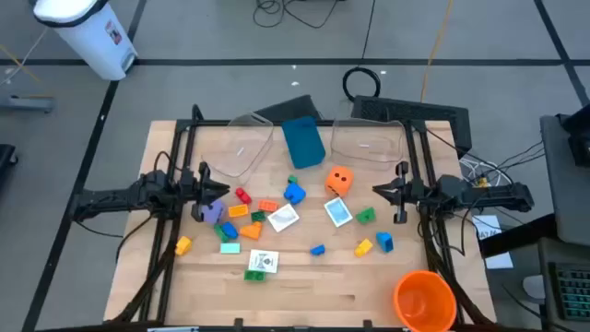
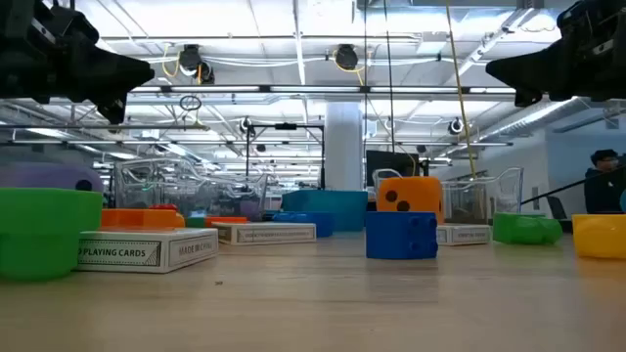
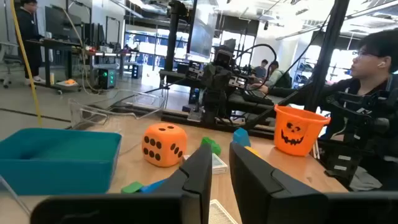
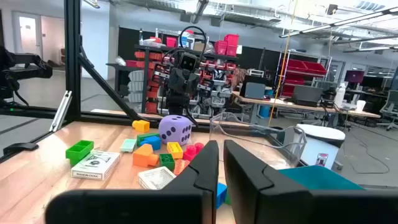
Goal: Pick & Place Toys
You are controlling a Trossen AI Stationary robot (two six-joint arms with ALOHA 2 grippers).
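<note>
The toys lie loose in the middle of the table: an orange die (image 1: pixel 339 180), a purple die (image 1: pixel 214 211), several small coloured bricks such as a blue one (image 1: pixel 294 193) and a green one (image 1: pixel 366 216), and white cards (image 1: pixel 283 218). My left gripper (image 1: pixel 214 189) hangs slightly open above the table's left side, pointing level toward the toys, just beyond the purple die. My right gripper (image 1: pixel 380 191) hangs shut at the right side, facing it. In the low view both grippers, left (image 2: pixel 137 73) and right (image 2: pixel 499 68), are well above the tabletop. Neither holds anything.
A blue box (image 1: pixel 303 141) stands at the far middle between two clear tubs (image 1: pixel 241 148) (image 1: pixel 364 140). A big orange cup (image 1: pixel 424 300) stands at the near right corner. A card box (image 1: pixel 262 262) lies near the front. A person (image 3: pixel 373 93) sits beyond the table's right side.
</note>
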